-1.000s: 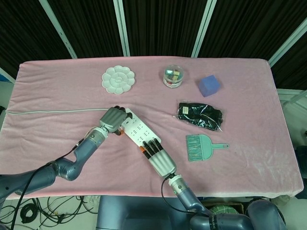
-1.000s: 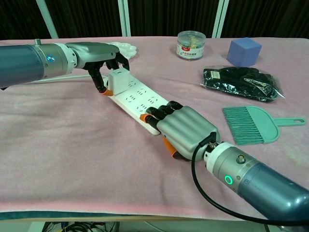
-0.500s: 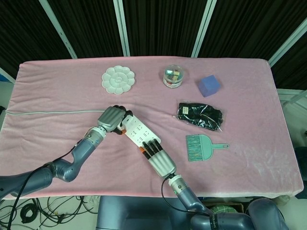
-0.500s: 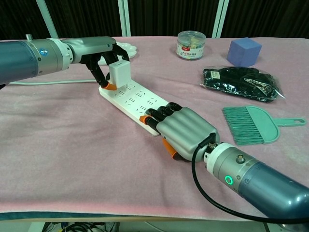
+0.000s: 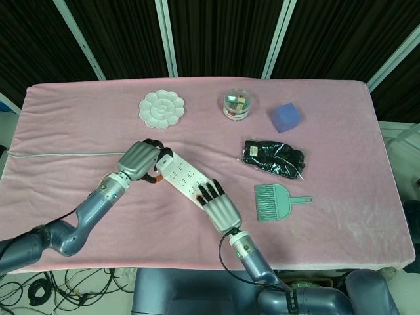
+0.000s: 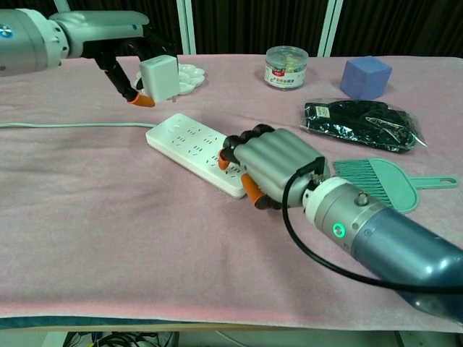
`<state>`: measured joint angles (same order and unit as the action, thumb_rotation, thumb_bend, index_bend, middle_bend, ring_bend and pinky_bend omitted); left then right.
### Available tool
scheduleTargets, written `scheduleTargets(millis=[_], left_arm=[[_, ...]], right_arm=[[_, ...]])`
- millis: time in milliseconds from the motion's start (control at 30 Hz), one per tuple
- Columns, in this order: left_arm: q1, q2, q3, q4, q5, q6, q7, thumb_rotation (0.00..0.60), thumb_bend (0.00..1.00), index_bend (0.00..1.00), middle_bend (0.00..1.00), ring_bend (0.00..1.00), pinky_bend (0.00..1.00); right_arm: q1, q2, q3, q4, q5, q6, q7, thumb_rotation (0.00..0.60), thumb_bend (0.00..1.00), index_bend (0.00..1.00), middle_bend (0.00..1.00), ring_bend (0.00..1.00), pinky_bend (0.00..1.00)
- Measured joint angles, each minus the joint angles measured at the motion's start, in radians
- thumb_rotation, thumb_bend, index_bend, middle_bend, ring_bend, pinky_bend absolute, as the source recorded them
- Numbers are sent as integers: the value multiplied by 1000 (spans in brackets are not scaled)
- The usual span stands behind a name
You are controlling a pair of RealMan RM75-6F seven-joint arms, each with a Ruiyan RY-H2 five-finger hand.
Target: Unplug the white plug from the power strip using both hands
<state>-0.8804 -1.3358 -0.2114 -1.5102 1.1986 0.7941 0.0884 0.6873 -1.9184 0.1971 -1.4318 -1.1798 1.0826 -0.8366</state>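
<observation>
My left hand [image 6: 108,40] pinches the white plug [image 6: 159,78] and holds it in the air, clear of the white power strip [image 6: 181,137]. In the head view the left hand [image 5: 139,161] sits over the strip's far end and leaves most of the plug in view. The power strip [image 5: 182,178] lies diagonally on the pink cloth. My right hand [image 6: 271,166] is raised at the wrist, with bent fingertips just above the strip's near end. The right hand [image 5: 220,207] grips nothing.
The strip's grey cable [image 5: 65,153] runs off to the left. At the back stand a white palette dish [image 5: 161,108], a clear jar [image 5: 237,105] and a blue cube [image 5: 286,117]. To the right lie a black packet [image 5: 273,157] and a teal dustpan brush [image 5: 274,200].
The left hand has pulled the white plug out of the strip and lifted it up and to the left. The right hand's wrist has risen and its fingertips have lifted off the strip.
</observation>
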Motion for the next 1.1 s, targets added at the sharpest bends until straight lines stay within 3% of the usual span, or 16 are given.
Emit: scheduleTargets(millis=[133, 367, 567, 733, 833, 900, 1000, 1100], left_arm=[[61, 74, 36, -60, 66, 50, -57, 600, 730, 697, 666, 236, 256], [164, 120, 125, -64, 192, 132, -200, 600, 715, 678, 650, 236, 247], [218, 115, 193, 14, 265, 174, -265, 600, 698, 645, 620, 222, 235], [244, 72, 224, 98, 285, 179, -325, 600, 621, 542, 522, 158, 205], [251, 44, 235, 138, 289, 173, -328, 600, 427, 451, 425, 88, 162], [253, 27, 238, 155, 288, 171, -307, 600, 229, 348, 304, 20, 80], [255, -2, 240, 175, 274, 148, -281, 600, 84, 255, 154, 0, 2], [250, 5, 239, 153, 256, 115, -277, 600, 21, 228, 102, 0, 0]], right_arm=[[-4, 71, 35, -64, 9, 32, -3, 600, 711, 281, 130, 129, 84], [-31, 213, 72, -147, 32, 72, 15, 600, 689, 274, 129, 130, 84], [-73, 340, 78, -205, 32, 105, 53, 600, 640, 267, 126, 130, 84], [-121, 455, 66, -242, 21, 129, 105, 600, 619, 253, 121, 129, 84], [-151, 521, 53, -256, 13, 138, 144, 600, 568, 236, 115, 128, 84], [-171, 560, 42, -261, 4, 145, 175, 600, 470, 208, 98, 114, 79], [-203, 619, 20, -264, -20, 158, 226, 600, 335, 155, 61, 67, 74], [-229, 665, 0, -267, -38, 168, 262, 600, 273, 128, 39, 38, 74]])
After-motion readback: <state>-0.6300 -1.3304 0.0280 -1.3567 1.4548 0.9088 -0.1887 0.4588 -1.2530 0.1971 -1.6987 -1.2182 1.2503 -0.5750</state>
